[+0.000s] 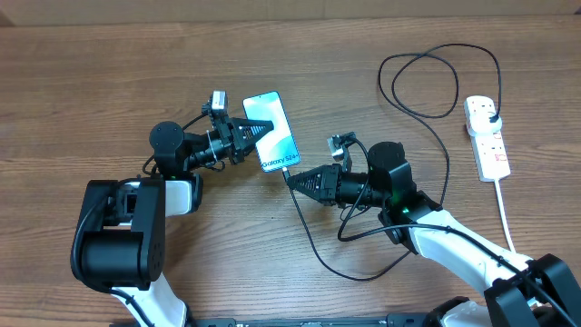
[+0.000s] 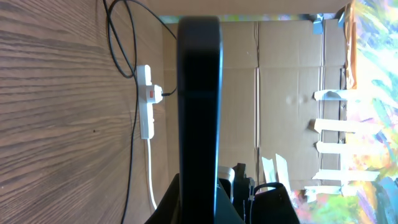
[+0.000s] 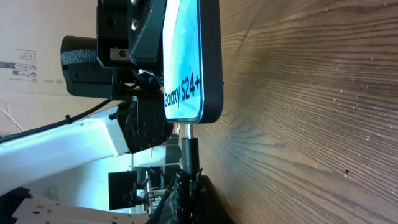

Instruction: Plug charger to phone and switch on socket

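The phone, blue-cyan screen up, is clamped at its left edge by my left gripper, which is shut on it. In the left wrist view the phone shows edge-on as a dark bar rising from the jaws. My right gripper is shut on the charger's black connector, whose metal tip meets the phone's "Galaxy" end. The charger cable loops across the table to its plug in the socket, a white strip at the far right.
The socket's thick white cord runs toward the front right, beside my right arm. The charger's upper loop lies left of the strip. Cardboard boxes stand beyond the table's edge.
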`<move>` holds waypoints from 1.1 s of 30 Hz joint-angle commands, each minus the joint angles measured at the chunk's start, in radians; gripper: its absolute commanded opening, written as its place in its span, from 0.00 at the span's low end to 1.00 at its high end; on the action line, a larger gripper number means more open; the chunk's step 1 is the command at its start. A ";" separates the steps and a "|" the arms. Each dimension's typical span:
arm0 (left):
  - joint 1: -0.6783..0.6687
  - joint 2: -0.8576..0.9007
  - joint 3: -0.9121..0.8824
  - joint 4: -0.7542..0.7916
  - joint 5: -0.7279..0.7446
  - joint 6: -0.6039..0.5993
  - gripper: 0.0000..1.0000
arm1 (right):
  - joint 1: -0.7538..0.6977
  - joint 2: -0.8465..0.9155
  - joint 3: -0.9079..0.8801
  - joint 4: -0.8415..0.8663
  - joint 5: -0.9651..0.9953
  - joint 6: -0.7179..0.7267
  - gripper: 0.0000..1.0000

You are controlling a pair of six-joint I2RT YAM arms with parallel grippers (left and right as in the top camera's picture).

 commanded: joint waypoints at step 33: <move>-0.045 -0.035 0.025 0.014 0.013 0.015 0.04 | -0.001 -0.021 -0.003 0.007 0.006 0.004 0.04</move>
